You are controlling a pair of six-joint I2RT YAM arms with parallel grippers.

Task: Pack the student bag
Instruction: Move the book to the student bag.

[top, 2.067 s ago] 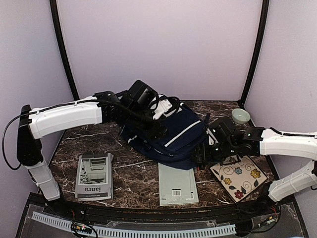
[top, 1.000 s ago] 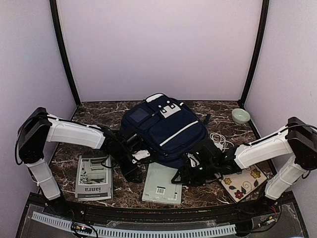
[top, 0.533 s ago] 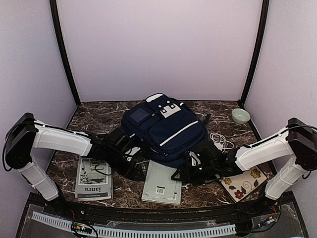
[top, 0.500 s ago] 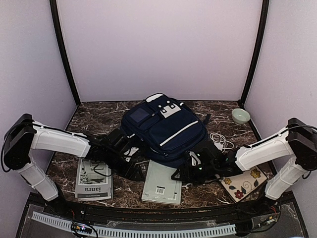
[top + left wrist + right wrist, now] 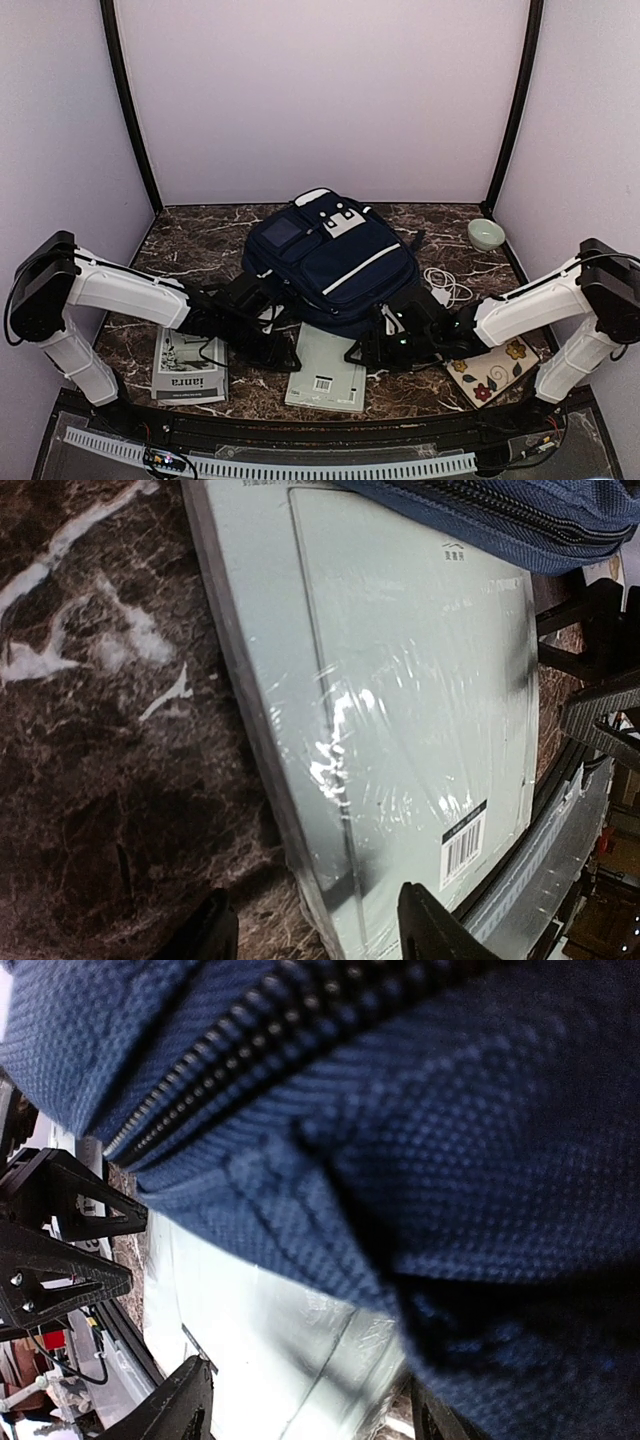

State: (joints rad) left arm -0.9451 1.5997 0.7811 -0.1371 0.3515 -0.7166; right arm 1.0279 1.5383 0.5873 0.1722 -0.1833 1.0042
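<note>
The student bag (image 5: 335,262), navy blue with a white stripe and a pale grey patch, lies flat in the middle of the table. Its near edge overlaps the top of a pale green, plastic-wrapped book (image 5: 325,368). My left gripper (image 5: 283,350) is low at the book's left edge. In the left wrist view the gripper (image 5: 320,935) is open and straddles that edge of the book (image 5: 400,730). My right gripper (image 5: 368,352) is low at the book's right edge, under the bag's rim. In the right wrist view it (image 5: 312,1415) is open over the book (image 5: 270,1360), with the bag's fabric (image 5: 450,1110) close above.
A grey magazine (image 5: 190,365) lies at the front left under the left arm. A floral card (image 5: 492,365) lies at the front right, beside the right arm. A pale green bowl (image 5: 486,234) stands at the back right, and a white cable (image 5: 446,285) lies near the bag.
Both arms have come down from the bag to the two sides of the book. The book has slid left and turned slightly. The left jaws have narrowed a little.
</note>
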